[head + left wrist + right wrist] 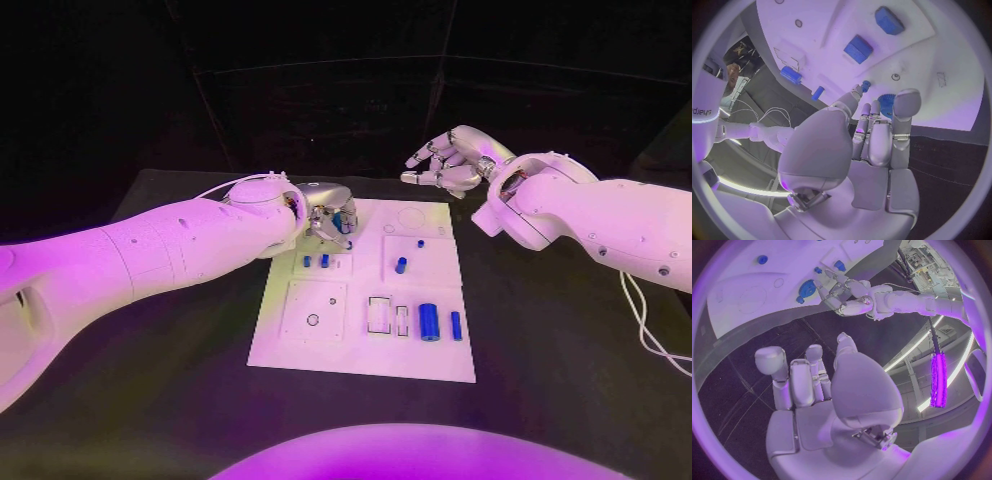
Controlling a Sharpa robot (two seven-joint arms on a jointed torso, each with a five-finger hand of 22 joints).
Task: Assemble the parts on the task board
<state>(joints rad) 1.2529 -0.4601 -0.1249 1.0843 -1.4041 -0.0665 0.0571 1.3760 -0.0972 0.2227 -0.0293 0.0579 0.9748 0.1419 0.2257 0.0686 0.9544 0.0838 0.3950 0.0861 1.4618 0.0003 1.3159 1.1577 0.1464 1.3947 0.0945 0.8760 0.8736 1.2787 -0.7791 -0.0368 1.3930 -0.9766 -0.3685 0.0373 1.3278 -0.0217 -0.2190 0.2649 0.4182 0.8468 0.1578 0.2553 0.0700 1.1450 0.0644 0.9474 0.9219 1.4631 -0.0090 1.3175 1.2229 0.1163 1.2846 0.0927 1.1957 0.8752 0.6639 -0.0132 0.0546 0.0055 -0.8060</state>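
Several blue parts are seen lying on the task board, well clear of both hands' fingers. The left hand is held over the board's far corner, whether anything is gripped cannot be told. The right hand is held beyond the board, fingers curled, nothing gripped.

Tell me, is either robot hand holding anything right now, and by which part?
The right robot hand holds nothing, raised beyond the task board. The left robot hand is down at a blue gear-like part; whether it grips it cannot be told.

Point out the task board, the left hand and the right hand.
task board (296, 345): head view, bare near-left corner of the plate.
left hand (329, 212): head view, middle of the hand.
right hand (454, 160): head view, middle of the hand.
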